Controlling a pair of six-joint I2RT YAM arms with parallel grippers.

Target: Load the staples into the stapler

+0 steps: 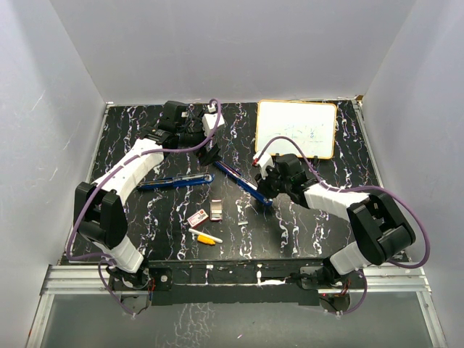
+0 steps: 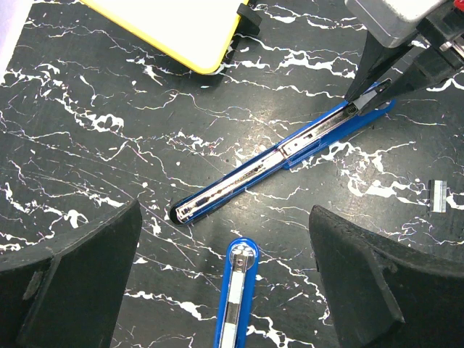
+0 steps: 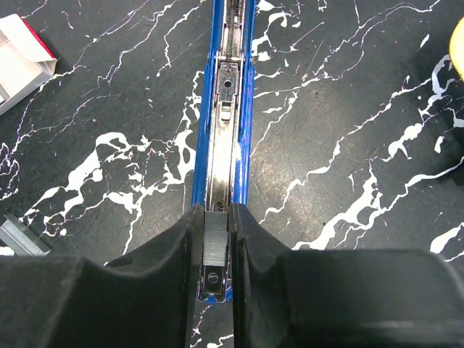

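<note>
The blue stapler lies opened flat in two long halves. Its magazine half [image 1: 243, 185] [image 2: 283, 156] shows its metal channel [image 3: 226, 123] facing up. My right gripper [image 1: 262, 190] [image 3: 216, 246] is shut on a short grey staples strip [image 3: 216, 233], held right over the near end of that channel. The stapler's other half [image 1: 174, 181] [image 2: 238, 297] points toward my left gripper [image 1: 210, 154] [image 2: 225, 250], which hovers above its tip, open and holding nothing. The red-and-white staples box [image 1: 197, 217] [image 3: 22, 58] lies open on the table.
Loose staple strips [image 1: 215, 211] [image 3: 22, 235] [image 2: 437, 196] lie near the box. Nearer the front edge are a white marker and a yellow one [image 1: 206, 237]. A yellow-framed whiteboard [image 1: 296, 129] [image 2: 181, 29] rests at the back right. White walls enclose the black marbled table [image 1: 326, 232].
</note>
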